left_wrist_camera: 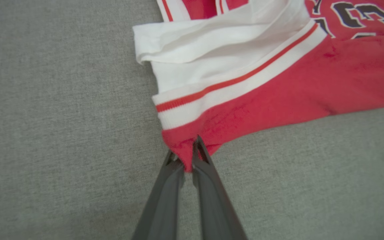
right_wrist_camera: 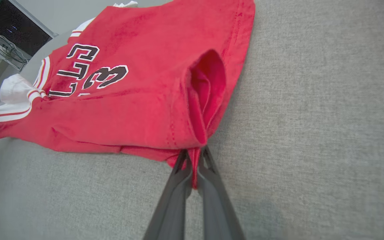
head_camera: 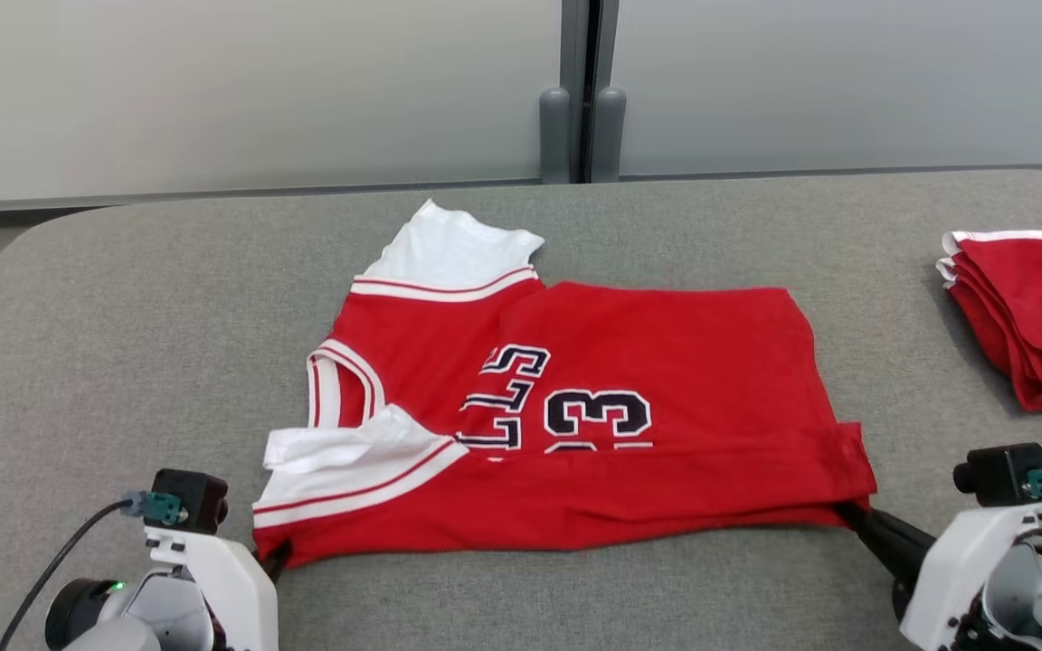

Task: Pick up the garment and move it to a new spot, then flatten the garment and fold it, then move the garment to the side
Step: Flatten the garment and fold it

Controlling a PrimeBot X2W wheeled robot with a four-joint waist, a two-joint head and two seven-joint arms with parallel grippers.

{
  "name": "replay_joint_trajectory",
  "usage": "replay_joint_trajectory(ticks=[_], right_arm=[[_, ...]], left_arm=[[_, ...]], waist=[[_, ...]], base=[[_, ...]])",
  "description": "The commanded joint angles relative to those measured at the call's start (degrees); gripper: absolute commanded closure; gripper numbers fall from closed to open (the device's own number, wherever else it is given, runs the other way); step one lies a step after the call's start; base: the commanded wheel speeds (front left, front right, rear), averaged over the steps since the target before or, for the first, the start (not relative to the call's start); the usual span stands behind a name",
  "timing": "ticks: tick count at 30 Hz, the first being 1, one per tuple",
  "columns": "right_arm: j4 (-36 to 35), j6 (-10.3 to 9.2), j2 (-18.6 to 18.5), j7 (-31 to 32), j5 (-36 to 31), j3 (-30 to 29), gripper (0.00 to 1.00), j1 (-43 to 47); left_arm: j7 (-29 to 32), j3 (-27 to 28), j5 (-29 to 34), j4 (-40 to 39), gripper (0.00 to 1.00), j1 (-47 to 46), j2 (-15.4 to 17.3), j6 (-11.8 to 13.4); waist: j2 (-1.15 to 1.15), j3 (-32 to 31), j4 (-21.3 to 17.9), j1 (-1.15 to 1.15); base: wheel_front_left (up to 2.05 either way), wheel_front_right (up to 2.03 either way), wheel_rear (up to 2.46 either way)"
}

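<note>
Left claw [left_wrist_camera: 188, 156] pinching the near left corner of the red jersey [head_camera: 629, 362]; right claw [right_wrist_camera: 195, 160] pinching its near right hem corner; jersey folded, lying mid-way across the grey table [head_camera: 123, 316], long axis left to right, white sleeves leftward, hem rightward; stack of red garments [head_camera: 1037, 316] well apart at right; pale wall panels [head_camera: 213, 90] beyond.

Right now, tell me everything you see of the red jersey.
The jersey is red cloth with white, red-striped trim, white sleeves and dark white-edged "23" and lettering. It lies flat on the grey table, neck toward the robot's left, its near edge folded over the numerals' lower part. The left arm's jaws pinch its near left corner, the right arm's jaws its near right corner.
</note>
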Motion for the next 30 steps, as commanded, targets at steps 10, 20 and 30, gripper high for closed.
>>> replay_joint_trajectory(ticks=[10, 20, 30], right_arm=[[-5.1, 0.01, -6.8, 3.3, 2.3, -1.7, 1.0, 10.1], [-8.4, 0.0, -9.3, 6.2, 1.9, -7.6, 1.0, 19.3], [-11.8, 0.01, -8.2, 10.7, 0.1, -15.4, 0.0, 23.3]], left_arm=[[3.7, -0.6, -2.4, -16.9, 1.0, 11.5, 8.6, 7.3], [5.2, -0.3, -4.8, -27.0, 1.0, 17.7, 13.3, 12.1], [4.6, 0.8, -4.9, -27.2, 0.0, 17.7, 13.8, 13.2]], waist=[[0.0, -3.3, 0.1, 0.0], [0.0, -3.2, 0.3, 0.0], [0.0, -2.6, -0.3, 0.0]], base=[[0.0, 0.0, 0.0], [0.0, 0.0, 0.0], [0.0, 0.0, 0.0]])
